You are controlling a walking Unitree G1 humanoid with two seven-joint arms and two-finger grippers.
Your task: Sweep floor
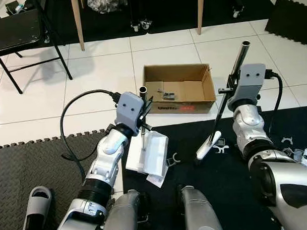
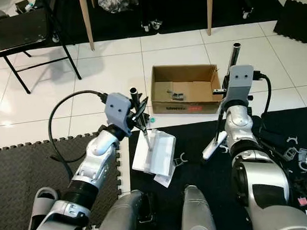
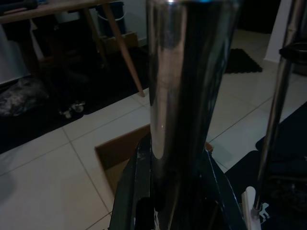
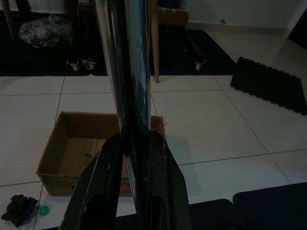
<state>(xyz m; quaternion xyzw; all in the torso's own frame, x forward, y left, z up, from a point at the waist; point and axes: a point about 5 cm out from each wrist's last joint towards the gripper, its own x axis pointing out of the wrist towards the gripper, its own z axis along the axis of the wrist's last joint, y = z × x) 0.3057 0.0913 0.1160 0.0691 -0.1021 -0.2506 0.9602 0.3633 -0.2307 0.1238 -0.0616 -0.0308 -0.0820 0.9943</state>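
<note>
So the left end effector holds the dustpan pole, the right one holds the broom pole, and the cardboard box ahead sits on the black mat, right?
Not quite: the left eye view shows the box on the white tiles, beyond the mat. The rest holds.

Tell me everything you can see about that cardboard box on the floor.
The cardboard box is a shallow, open-topped carton of plain brown card, its flaps out of the way. It sits flat on the white tiled floor, its front wall close to the edge of the black mat. That front wall carries dark lettering and a red mark, too small to read. Inside lies a small grey object with a few bits of debris. Neither gripper touches it.
</note>
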